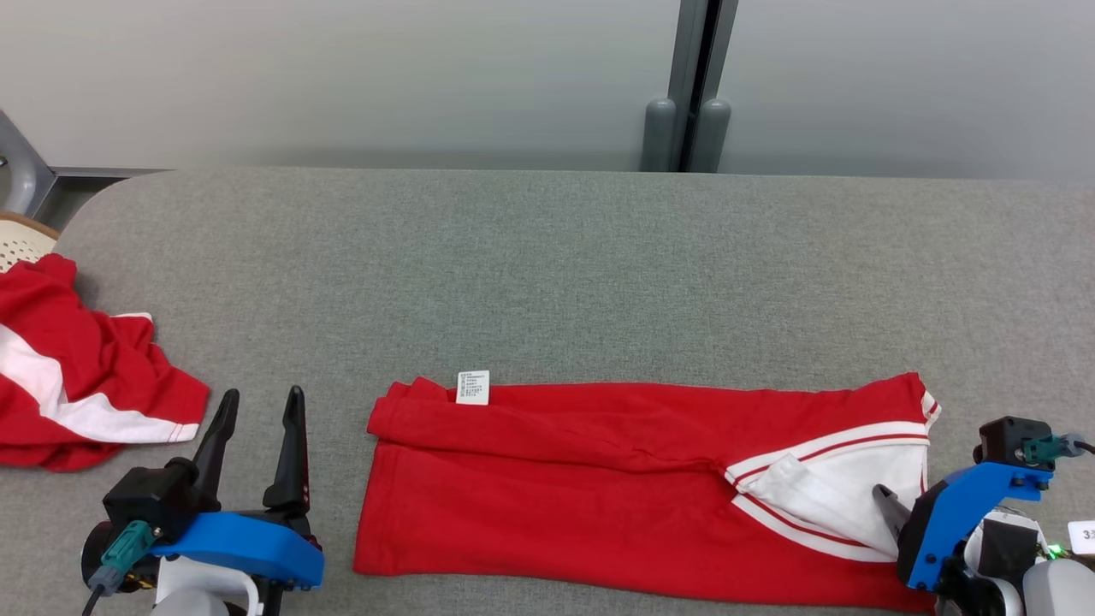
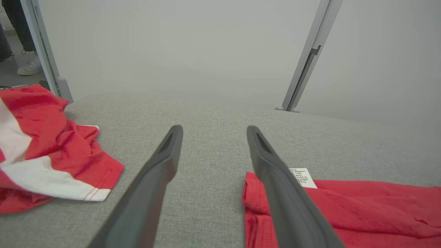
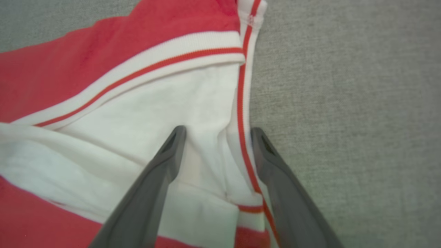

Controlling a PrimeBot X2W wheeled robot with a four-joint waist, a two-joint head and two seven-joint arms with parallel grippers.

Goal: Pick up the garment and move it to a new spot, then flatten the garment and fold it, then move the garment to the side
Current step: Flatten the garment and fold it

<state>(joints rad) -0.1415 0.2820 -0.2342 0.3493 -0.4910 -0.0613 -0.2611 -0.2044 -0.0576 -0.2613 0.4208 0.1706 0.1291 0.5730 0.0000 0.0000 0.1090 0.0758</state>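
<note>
The red garment lies folded into a long flat strip across the near middle of the grey table, with a white label at its left end and white, red-striped trim at its right end. My right gripper is down at that right end, open. In the right wrist view its fingers straddle the garment's white striped edge, one finger over white cloth, the other at the table beside it. My left gripper stands open and empty just left of the garment, its fingers over bare table.
A second red and white garment lies crumpled at the table's left edge, next to a pale basket rim. A grey post stands behind the table's far edge. A person's shoe is on the floor beyond.
</note>
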